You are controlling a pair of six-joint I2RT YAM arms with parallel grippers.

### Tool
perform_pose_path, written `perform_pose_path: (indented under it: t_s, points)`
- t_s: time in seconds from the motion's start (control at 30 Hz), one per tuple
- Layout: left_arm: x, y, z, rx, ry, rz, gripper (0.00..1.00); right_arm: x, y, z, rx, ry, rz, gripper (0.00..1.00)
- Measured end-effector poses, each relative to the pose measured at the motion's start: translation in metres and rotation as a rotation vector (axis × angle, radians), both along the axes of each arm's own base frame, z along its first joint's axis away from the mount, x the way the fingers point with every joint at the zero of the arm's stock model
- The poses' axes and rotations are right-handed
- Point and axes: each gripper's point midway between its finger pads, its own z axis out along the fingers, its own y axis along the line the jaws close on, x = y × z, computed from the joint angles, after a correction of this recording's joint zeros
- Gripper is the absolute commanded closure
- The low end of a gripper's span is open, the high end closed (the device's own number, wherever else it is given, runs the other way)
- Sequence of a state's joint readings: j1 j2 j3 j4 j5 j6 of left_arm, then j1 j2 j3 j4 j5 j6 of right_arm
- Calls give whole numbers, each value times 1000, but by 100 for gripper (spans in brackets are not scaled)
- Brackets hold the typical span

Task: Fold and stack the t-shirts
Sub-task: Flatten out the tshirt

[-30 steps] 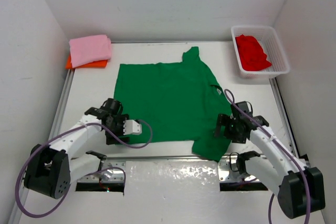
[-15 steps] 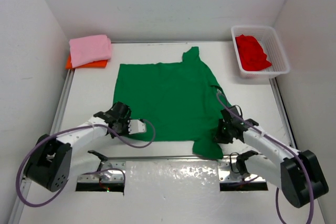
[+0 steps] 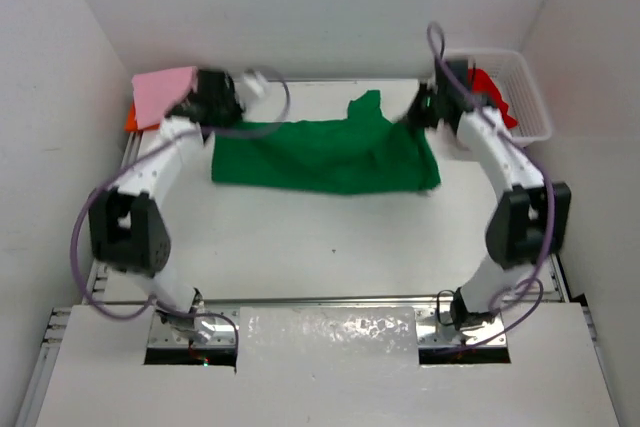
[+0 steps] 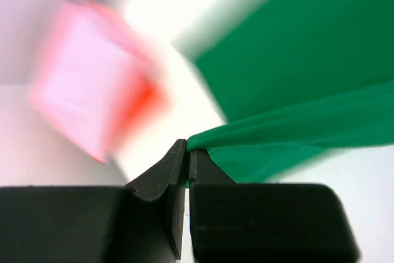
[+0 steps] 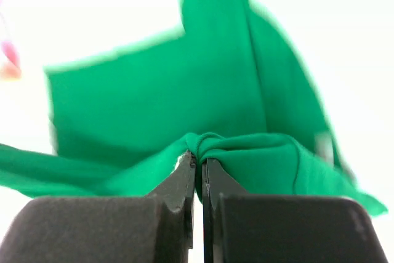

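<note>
Two pinches on the green t-shirt [image 3: 320,152]: left gripper [image 4: 186,150], right gripper [image 5: 198,161]

you saw a plain green t-shirt [image 3: 325,155], a plain light pink t-shirt [image 3: 160,90] and a bright orange t-shirt [image 3: 131,120]. the red t-shirt [image 3: 492,85] was plain too. the table [image 3: 330,232] and the mesh basket [image 3: 532,112] were white. the left arm [image 3: 165,157] and the right arm [image 3: 495,142] were white with black joints, their cables [image 3: 431,39] purple.
</note>
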State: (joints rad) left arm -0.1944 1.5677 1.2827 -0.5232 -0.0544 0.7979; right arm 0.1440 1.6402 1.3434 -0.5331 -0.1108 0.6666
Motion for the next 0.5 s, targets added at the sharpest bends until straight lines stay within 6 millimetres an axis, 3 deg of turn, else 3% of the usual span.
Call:
perform_pose_path:
  t_s: [0.03, 0.1, 0.13, 0.2, 0.23, 0.3, 0.37, 0.43, 0.5]
  points:
    - [37, 7, 34, -60, -80, 61, 100, 32, -3, 25, 3, -66, -5, 100]
    - [96, 25, 99, -165, -233, 159, 100, 106, -14, 95, 26, -235, -34, 100]
    - [120, 34, 137, -216, -322, 191, 100, 133, -21, 130, 48, -322, -53, 100]
    - [141, 49, 206, -288, -500, 218, 100, 169, -32, 196, 104, -516, -89, 100]
    - [139, 52, 235, -314, -576, 216, 100, 169, -36, 224, 137, -602, -103, 100]
    - [120, 45, 283, -359, -682, 177, 100, 147, -42, 258, 176, -669, -130, 100]
    - [101, 35, 317, -378, -759, 134, 100, 130, -42, 296, 195, -746, -132, 100]
    - [89, 24, 338, -391, -805, 91, 100, 121, -42, 332, 203, -829, -122, 100]
    - [85, 22, 339, -387, -816, 74, 100, 115, -39, 353, 206, -885, -103, 100]
